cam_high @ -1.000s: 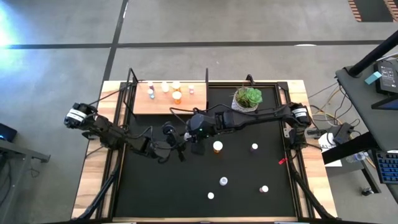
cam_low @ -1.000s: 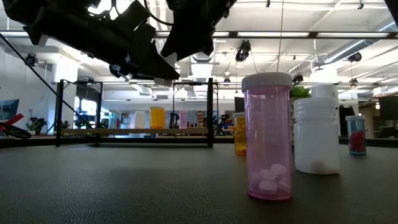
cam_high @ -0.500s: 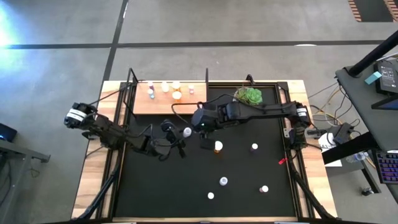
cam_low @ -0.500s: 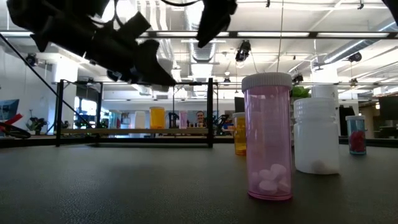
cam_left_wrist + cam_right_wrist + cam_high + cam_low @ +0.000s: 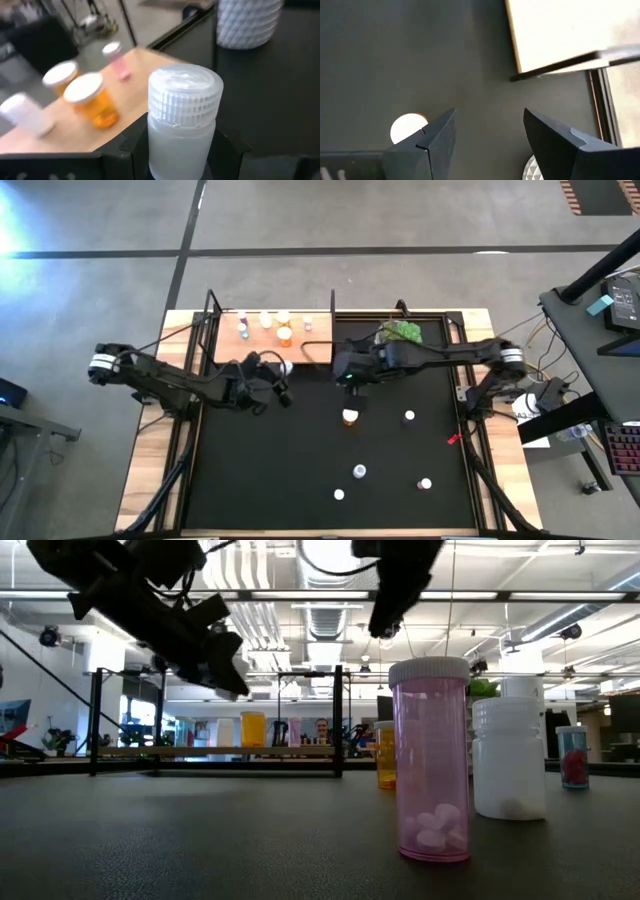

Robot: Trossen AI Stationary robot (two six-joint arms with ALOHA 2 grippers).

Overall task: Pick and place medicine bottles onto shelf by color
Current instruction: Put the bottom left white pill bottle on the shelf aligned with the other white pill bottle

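While no writing is readable, left end effector (image 5: 182,150) pinches white bottle (image 5: 183,125); right end effector (image 5: 490,137) spread.

Bare black mat (image 5: 250,470) open at left, shelf (image 5: 255,345) rear crowded with bottles, plant pot (image 5: 400,335) beside it

Frosted-white ribbed-cap bottle (image 5: 183,125); orange bottles (image 5: 92,100); black mat (image 5: 300,470).

**White bottle changes hands, both arms shift**

The left gripper (image 5: 283,377) now clamps the white bottle (image 5: 182,125) and sits nearer the shelf (image 5: 268,340) than a second ago. The right gripper (image 5: 349,383) lets go, jaws wide, and draws back toward the plant pot (image 5: 400,332).
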